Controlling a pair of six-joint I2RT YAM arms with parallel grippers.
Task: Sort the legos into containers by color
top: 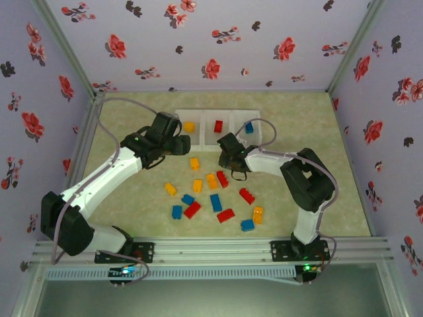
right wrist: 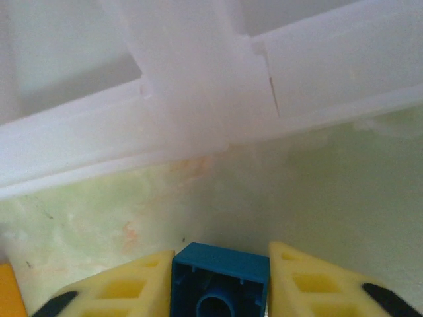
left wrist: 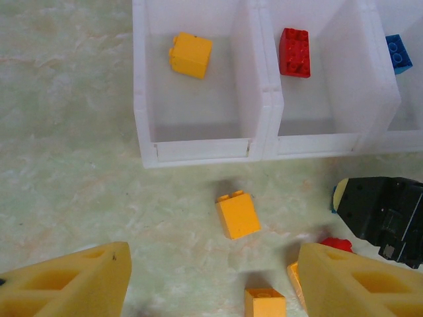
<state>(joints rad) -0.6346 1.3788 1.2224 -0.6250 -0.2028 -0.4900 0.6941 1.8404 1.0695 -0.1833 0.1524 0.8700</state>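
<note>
The containers are three joined white bins at the back of the table. An orange brick lies in the left bin, a red one in the middle, a blue one in the right. My right gripper is shut on a blue brick, low and close before the bins' front wall. My left gripper hangs open over the table, with an orange brick ahead of its fingers and the left bin beyond.
Several loose bricks lie mid-table: orange, red and blue among them. In the top view the two grippers, left and right, are near each other before the bins. Flowered walls enclose the table.
</note>
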